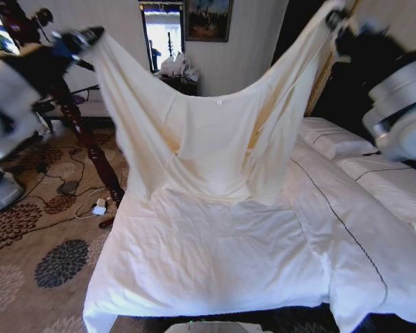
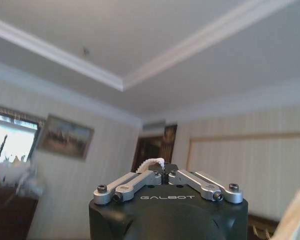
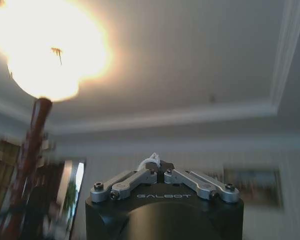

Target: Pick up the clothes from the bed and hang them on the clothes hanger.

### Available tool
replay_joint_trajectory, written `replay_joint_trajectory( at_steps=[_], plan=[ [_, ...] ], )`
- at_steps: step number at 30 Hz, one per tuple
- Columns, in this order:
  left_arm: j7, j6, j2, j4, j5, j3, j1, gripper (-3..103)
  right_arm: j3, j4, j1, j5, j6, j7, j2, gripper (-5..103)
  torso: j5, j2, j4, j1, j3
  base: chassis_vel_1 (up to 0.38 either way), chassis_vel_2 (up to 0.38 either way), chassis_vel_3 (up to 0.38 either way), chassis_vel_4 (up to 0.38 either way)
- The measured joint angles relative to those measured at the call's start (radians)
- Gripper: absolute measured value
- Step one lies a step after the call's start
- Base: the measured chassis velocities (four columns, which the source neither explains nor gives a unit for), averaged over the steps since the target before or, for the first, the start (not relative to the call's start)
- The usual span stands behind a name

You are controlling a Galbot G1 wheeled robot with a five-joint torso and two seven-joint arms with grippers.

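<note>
The cream clothes [image 1: 208, 146] hang spread wide in the air above the bed [image 1: 215, 263], held by both sleeves. My left gripper [image 1: 90, 38] is raised at the upper left, shut on one sleeve end. At the upper right my right gripper [image 1: 336, 17] is shut on the other sleeve end. In the left wrist view the left gripper [image 2: 162, 167] pinches a bit of white fabric [image 2: 152, 162], pointing at the ceiling. The right wrist view shows the right gripper [image 3: 158, 166] pinching a tuft of fabric [image 3: 152, 160] the same way. The clothes hanger is out of view.
A reddish-brown wooden pole stand [image 1: 83, 125] leans left of the bed, over cables and a patterned carpet [image 1: 48, 257]. White pillows [image 1: 333, 139] and the black headboard [image 1: 333, 90] lie at the right. A dark cabinet with bags [image 1: 177, 73] stands at the far wall.
</note>
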Motion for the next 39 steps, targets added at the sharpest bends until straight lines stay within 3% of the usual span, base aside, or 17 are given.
replay_joint_trajectory(
  at_steps=[2, 5, 6, 11, 12, 15, 21, 26, 32, 35, 38, 39],
  plan=[
    [-0.015, 0.025, 0.002, -0.018, 0.004, -0.001, 0.028, 1, -0.008, 0.009, -0.012, 0.01, -0.042, 0.023, -0.012, 1, 0.0002, 0.0, -0.0006, 0.0, 0.0, 0.0, 0.0, 0.0, 0.0],
    [-0.094, 0.083, -0.073, -0.082, 0.122, 0.091, 0.135, 1, -0.093, -0.001, -0.123, -0.086, -0.107, 0.077, 0.021, 1, 0.0002, 0.0, -0.0006, 0.0, 0.001, 0.0, 0.0, 0.0, 0.0],
    [-0.094, 0.083, -0.073, -0.082, 0.122, 0.091, 0.135, 1, -0.093, -0.001, -0.123, -0.086, -0.107, 0.077, 0.021, 1, 0.0002, 0.0, -0.0006, 0.0, 0.001, 0.0, 0.0, 0.0, 0.0],
    [-0.172, 0.155, -0.301, -0.07, 0.393, 0.349, 0.251, 1, -0.377, -0.114, -0.204, -0.246, -0.129, 0.138, 0.2, 1, 0.0011, -0.001, -0.0002, 0.001, 0.001, 0.0, 0.0, 0.0, 0.0],
    [-0.172, 0.155, -0.301, -0.07, 0.393, 0.349, 0.251, 1, -0.377, -0.114, -0.204, -0.246, -0.129, 0.138, 0.2, 1, 0.0011, -0.001, -0.0002, 0.001, 0.001, 0.0, 0.0, 0.0, 0.0],
    [-0.17, 0.171, -0.408, 0.004, 0.535, 0.449, 0.3, 1, -0.516, -0.211, -0.22, -0.345, -0.129, 0.153, 0.301, 1, 0.0003, -0.001, 0.0001, 0.001, 0.001, 0.0, 0.0, 0.0, 0.0],
    [-0.188, 0.178, -0.467, 0.091, 0.582, 0.453, 0.322, 1, -0.584, -0.329, -0.21, -0.424, -0.129, 0.179, 0.392, 1, 0.0004, -0.001, -0.0001, 0.001, 0.001, 0.0, 0.0, 0.0, 0.0],
    [-0.261, 0.207, -0.406, 0.187, 0.583, 0.378, 0.318, 1, -0.553, -0.425, -0.211, -0.5, -0.127, 0.199, 0.416, 1, 0.0, -0.001, 0.0006, 0.0, 0.001, 0.0, 0.0, 0.0, 0.0],
    [-0.319, 0.23, -0.4, 0.255, 0.586, 0.368, 0.283, 1, -0.508, -0.521, -0.201, -0.542, -0.121, 0.234, 0.443, 1, 0.0006, -0.001, -0.0001, 0.001, 0.001, 0.0, 0.0, 0.0, 0.0],
    [-0.302, 0.229, -0.44, 0.269, 0.605, 0.404, 0.266, 1, -0.501, -0.571, -0.19, -0.562, -0.11, 0.243, 0.465, 1, 0.0001, -0.001, 0.0004, 0.001, 0.001, 0.0, 0.0, 0.0, 0.0],
    [-0.207, 0.203, -0.526, 0.279, 0.666, 0.472, 0.252, 1, -0.511, -0.604, -0.187, -0.571, -0.106, 0.242, 0.483, 1, 0.0003, -0.001, -0.0004, 0.001, 0.001, 0.0, 0.0, 0.0, 0.0],
    [-0.207, 0.203, -0.526, 0.279, 0.666, 0.472, 0.252, 1, -0.511, -0.604, -0.187, -0.571, -0.106, 0.242, 0.483, 1, 0.0003, -0.001, -0.0004, 0.001, 0.001, 0.0, 0.0, 0.0, 0.0]
  ],
)
